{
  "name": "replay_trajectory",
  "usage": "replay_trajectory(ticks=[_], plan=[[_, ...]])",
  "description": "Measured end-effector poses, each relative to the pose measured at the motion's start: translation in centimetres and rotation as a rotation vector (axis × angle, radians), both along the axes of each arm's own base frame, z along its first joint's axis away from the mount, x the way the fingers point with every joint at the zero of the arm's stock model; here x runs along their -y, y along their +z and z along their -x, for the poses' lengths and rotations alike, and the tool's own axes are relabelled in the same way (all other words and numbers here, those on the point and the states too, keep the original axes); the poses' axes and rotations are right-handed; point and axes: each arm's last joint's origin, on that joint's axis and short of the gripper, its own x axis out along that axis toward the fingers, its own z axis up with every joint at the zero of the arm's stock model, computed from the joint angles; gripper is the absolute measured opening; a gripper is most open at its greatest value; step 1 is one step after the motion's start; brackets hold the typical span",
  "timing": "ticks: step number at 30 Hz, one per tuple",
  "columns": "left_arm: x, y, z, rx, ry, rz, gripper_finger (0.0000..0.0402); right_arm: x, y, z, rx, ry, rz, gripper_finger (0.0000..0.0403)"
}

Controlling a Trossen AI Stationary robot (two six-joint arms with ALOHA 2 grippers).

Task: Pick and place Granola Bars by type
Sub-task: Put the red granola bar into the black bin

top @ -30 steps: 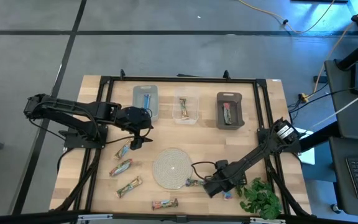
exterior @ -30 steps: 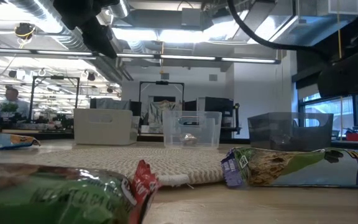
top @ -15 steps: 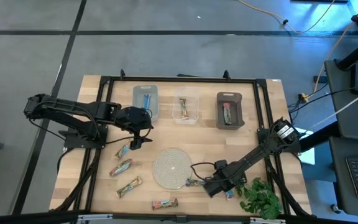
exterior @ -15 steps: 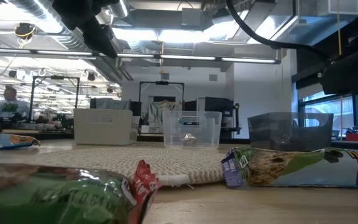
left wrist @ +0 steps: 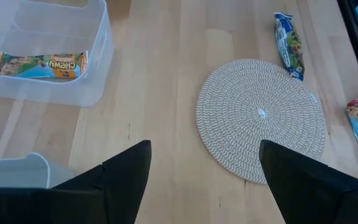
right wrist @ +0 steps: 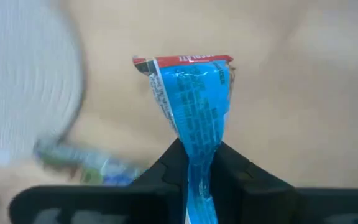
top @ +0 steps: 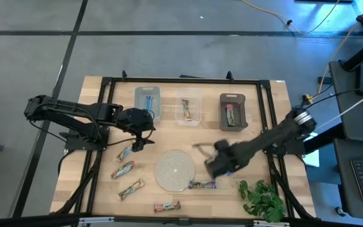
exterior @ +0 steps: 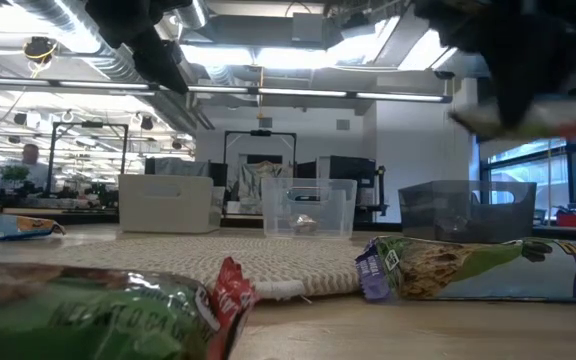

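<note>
My right gripper point(right wrist: 197, 163) is shut on a blue granola bar point(right wrist: 191, 99) with a red-edged end, above the table right of the round woven mat point(top: 175, 170); in the high view this gripper point(top: 212, 159) shows blurred. My left gripper point(left wrist: 204, 171) hangs open and empty over the table's left half point(top: 135, 144). Several bars lie flat on the table: three at the left point(top: 123, 169), one at the near edge point(top: 167, 206), one by the mat point(top: 201, 185). At the far side each of three bins holds a bar. My right gripper pinches the blue bar between its two fingers around the middle point(right wrist: 199, 148), where the wrapper is squeezed narrow. The bar runs on past the fingertips to its red-edged free end point(right wrist: 184, 61). It is lifted clear of the table.
A blue-grey bin point(top: 148, 103), a clear bin point(top: 189, 108) and a dark bin point(top: 233, 113) stand in a row at the far side. A leafy green sprig point(top: 263, 198) lies at the near right. A black frame point(top: 106, 88) borders the table.
My right gripper has shut on the blue bar beside the sprig, then risen and swung toward the table's far edge. The bar has come up clear of the table with it. The bar by the mat stays where it was.
</note>
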Motion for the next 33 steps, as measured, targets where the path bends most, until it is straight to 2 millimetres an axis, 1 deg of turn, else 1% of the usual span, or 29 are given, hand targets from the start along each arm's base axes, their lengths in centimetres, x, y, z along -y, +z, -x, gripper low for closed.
replay_trajectory(ticks=[4,8,11,15,17,19,22,24,28,31,33], plan=[[0.0,0.0,0.0,0.0,0.016,0.014,0.029,4.1,3.8,2.6,0.003,-0.069,0.171,0.0051],[0.0,0.1,-0.1,0.012,0.054,0.051,0.029,8.2,6.3,4.6,0.0,-0.15,0.307,0.0052],[0.0,0.2,-0.2,0.024,0.077,0.075,0.029,11.0,7.4,5.3,-0.005,-0.181,0.405,0.0052],[0.0,0.4,-0.4,0.057,0.109,0.112,0.029,14.6,7.7,5.3,-0.069,-0.167,0.434,0.0052],[0.0,0.6,-0.5,0.07,0.123,0.13,0.029,16.2,7.4,5.0,-0.092,-0.15,0.437,0.0052],[0.0,0.7,-0.6,0.084,0.136,0.146,0.029,17.8,6.6,4.8,-0.108,-0.124,0.437,0.0052],[0.0,0.7,-0.7,0.094,0.152,0.166,0.029,19.6,5.1,4.5,-0.108,-0.103,0.435,0.0052],[0.0,0.8,-0.7,0.099,0.163,0.179,0.029,20.5,3.7,4.5,-0.107,-0.095,0.412,0.0052],[0.0,0.8,-0.8,0.104,0.175,0.187,0.029,21.8,0.6,4.7,-0.098,-0.106,0.37,0.0052],[-0.1,0.8,-0.8,0.109,0.206,0.178,0.029,22.2,-1.6,5.0,-0.069,-0.13,0.329,0.0052],[-0.1,0.8,-0.8,0.111,0.217,0.168,0.029,22.4,-2.6,5.2,-0.053,-0.14,0.319,0.0052]])
